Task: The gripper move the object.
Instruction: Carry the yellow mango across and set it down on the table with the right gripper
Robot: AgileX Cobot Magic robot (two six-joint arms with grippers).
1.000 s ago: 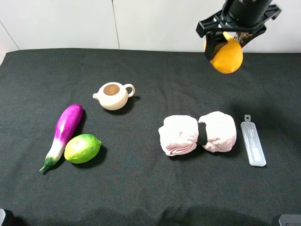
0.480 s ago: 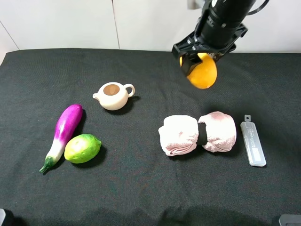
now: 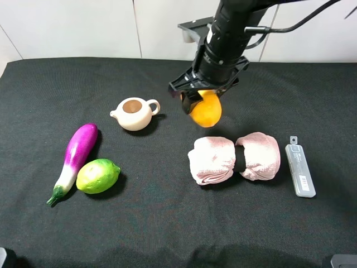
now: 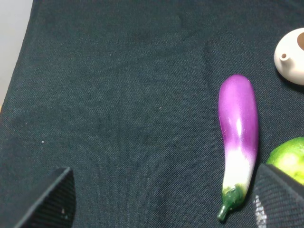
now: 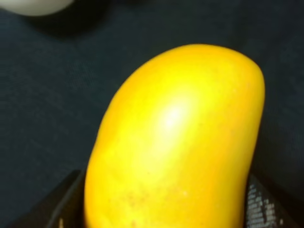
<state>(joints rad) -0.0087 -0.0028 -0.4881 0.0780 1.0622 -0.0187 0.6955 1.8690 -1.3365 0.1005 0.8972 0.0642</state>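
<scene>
My right gripper (image 3: 202, 99) is shut on the yellow-orange mango (image 3: 205, 109) and holds it in the air above the black cloth, between the teapot and the pink towels. In the right wrist view the mango (image 5: 175, 142) fills the frame between the two black fingertips (image 5: 64, 202). My left gripper (image 4: 161, 199) is open and empty, high over the cloth at the left, with its fingertips (image 4: 52, 197) at the frame's corners near the eggplant (image 4: 237, 137).
A cream teapot (image 3: 134, 113) stands left of the mango. A purple eggplant (image 3: 75, 159) and a green lime (image 3: 98, 176) lie at the left. Two rolled pink towels (image 3: 234, 158) and a grey flat case (image 3: 300, 170) lie at the right.
My right gripper has carried the mango from the far right back corner down and to the left, to just right of the teapot. The other things have not moved.
</scene>
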